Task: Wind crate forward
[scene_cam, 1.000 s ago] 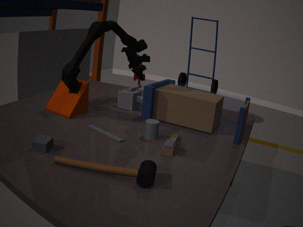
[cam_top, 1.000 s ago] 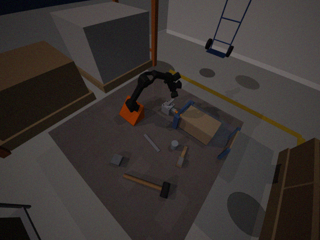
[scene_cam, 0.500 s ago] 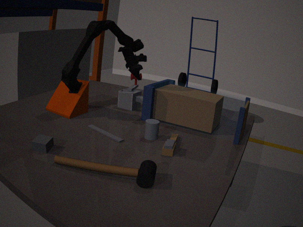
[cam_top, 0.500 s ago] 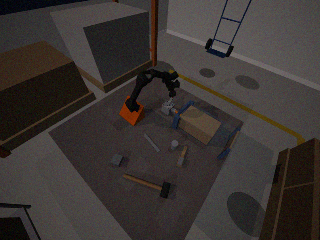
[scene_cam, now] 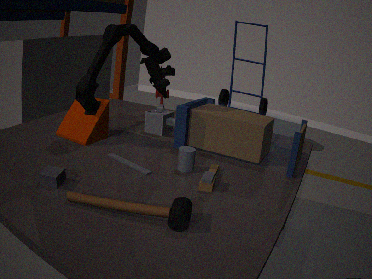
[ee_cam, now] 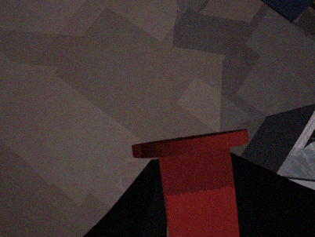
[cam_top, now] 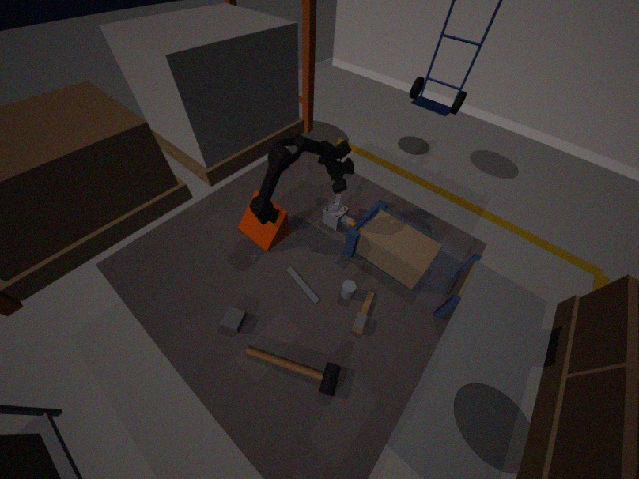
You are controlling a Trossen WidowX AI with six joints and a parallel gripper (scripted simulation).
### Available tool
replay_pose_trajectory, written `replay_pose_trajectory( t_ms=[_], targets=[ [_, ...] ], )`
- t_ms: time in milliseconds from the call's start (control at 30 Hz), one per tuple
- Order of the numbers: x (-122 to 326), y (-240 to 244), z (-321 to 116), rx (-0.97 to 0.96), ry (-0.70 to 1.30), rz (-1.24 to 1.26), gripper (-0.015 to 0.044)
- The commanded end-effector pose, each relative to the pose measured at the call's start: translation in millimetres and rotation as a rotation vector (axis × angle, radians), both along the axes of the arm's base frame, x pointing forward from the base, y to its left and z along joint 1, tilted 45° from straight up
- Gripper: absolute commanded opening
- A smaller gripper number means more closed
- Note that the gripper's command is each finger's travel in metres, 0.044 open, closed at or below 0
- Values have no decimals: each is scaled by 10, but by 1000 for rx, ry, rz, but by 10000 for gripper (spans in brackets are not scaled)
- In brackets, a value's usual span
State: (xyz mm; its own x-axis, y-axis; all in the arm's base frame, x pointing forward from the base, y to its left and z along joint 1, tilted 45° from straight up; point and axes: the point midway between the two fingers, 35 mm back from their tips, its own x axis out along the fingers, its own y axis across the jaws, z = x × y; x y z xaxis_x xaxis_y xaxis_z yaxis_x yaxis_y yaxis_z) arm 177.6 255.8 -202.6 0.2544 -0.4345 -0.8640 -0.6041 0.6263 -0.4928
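Observation:
My gripper (cam_top: pixel 338 190) (scene_cam: pixel 162 94) (ee_cam: pixel 188 163) is shut on the red grip (scene_cam: pixel 157 93) (ee_cam: pixel 200 212) of the winch handle, above the winch. The handle's grey arm (cam_top: pixel 338 198) (scene_cam: pixel 160 107) is at the top of the pale grey winch (cam_top: pixel 330 219) (scene_cam: pixel 154 123); its key is hidden. An orange strap (cam_top: pixel 352 223) runs from the winch side. The tan crate (cam_top: pixel 397 247) (scene_cam: pixel 228 133) looks flat, its front end close behind the blue steel frame (cam_top: pixel 350 243) (scene_cam: pixel 181 127); I cannot tell if they touch.
A grey cylinder (cam_top: pixel 348 289) (scene_cam: pixel 186 159), a wooden tool (cam_top: pixel 357 324) (scene_cam: pixel 206 186), a flat bar (cam_top: pixel 303 284) (scene_cam: pixel 129 163), a grey block (cam_top: pixel 233 318) (scene_cam: pixel 52 176) and a mallet (cam_top: pixel 330 379) (scene_cam: pixel 179 213) lie on the bench. A second blue frame (scene_cam: pixel 293 156) stands behind the crate.

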Motion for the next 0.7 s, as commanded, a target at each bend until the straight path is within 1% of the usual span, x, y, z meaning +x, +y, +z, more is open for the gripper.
replay_pose_trajectory(
  t_ms=[0, 667],
  targets=[
    [-132, -53, 23, -12, 22, 1, 0],
    [-352, -158, 144, -13, 24, 1, 0]
  ],
)
